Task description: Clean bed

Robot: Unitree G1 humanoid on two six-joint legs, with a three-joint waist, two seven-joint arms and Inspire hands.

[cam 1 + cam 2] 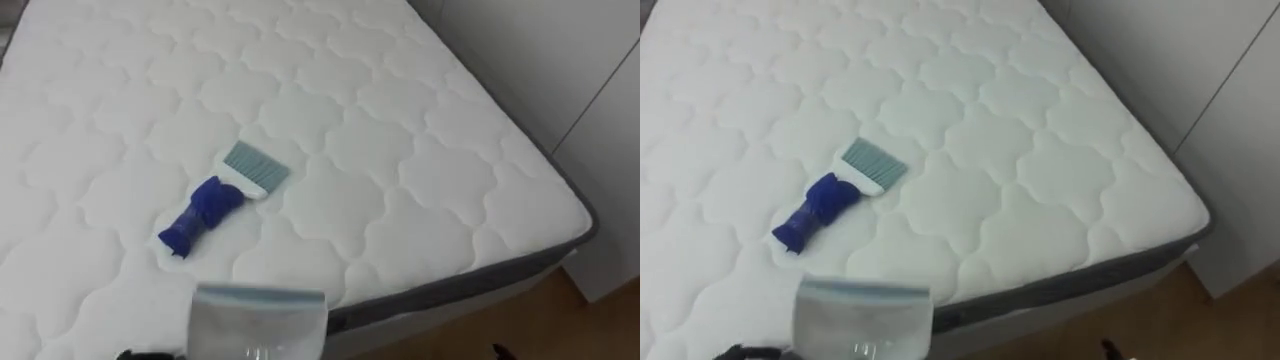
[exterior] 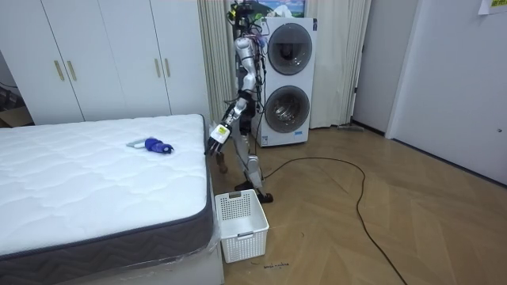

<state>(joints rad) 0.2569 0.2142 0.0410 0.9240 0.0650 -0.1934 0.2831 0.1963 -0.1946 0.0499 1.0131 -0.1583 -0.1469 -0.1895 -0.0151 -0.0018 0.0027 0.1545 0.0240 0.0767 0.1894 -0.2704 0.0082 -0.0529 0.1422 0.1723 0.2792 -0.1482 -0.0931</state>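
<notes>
The small blue-handled hand brush with pale bristles (image 1: 213, 201) lies flat on the white quilted mattress (image 1: 400, 150), near the edge where the robot stands. 1 hand (image 2: 215, 140) hangs at that edge, apart from the brush, and whether its fingers are open cannot be told. The scene fits brushing either pending or finished.

Robot at the bed's (image 2: 95, 182) side, blue brush (image 2: 150, 145) on the mattress, white basket (image 2: 242, 224) on the floor.

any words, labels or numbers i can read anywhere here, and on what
None can be read.
Yellow paper high on the wall in the room view: any print is too small to make out.
Pale tag by the robot hand: too small to read.
Brush and mattress: no print visible.
Washing machines and white basket: no legible marks.
</notes>
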